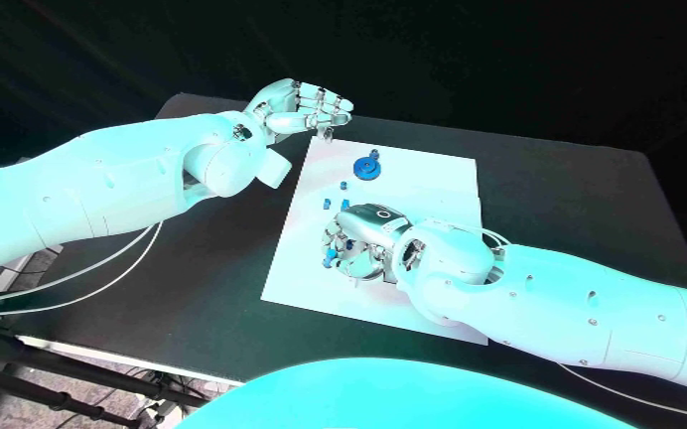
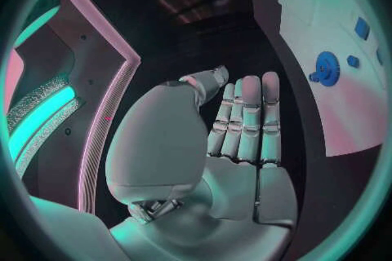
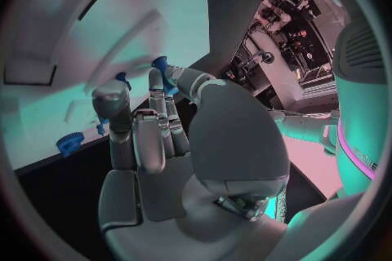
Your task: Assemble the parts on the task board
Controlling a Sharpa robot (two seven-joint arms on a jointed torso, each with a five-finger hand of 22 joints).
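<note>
The white task board (image 1: 423, 186) lies in the middle of the black table. A blue gear (image 1: 366, 166) sits on its far left part, also seen from the left wrist (image 2: 326, 68) and the right wrist (image 3: 69, 141). Small blue parts (image 1: 343, 189) lie just nearer than the gear. My right hand (image 1: 369, 245) hovers low over the board's near left area and pinches a small blue part (image 3: 164, 70) between thumb and fingertip. My left hand (image 1: 301, 106) hangs above the table by the board's far left corner, its fingers (image 2: 249, 111) straight, side by side, holding nothing.
Bare black table (image 1: 201, 280) stretches left of the board and to its right (image 1: 573, 191). More small blue parts (image 2: 353, 61) lie on the board near the gear. My right forearm (image 1: 573, 300) crosses the board's near right corner.
</note>
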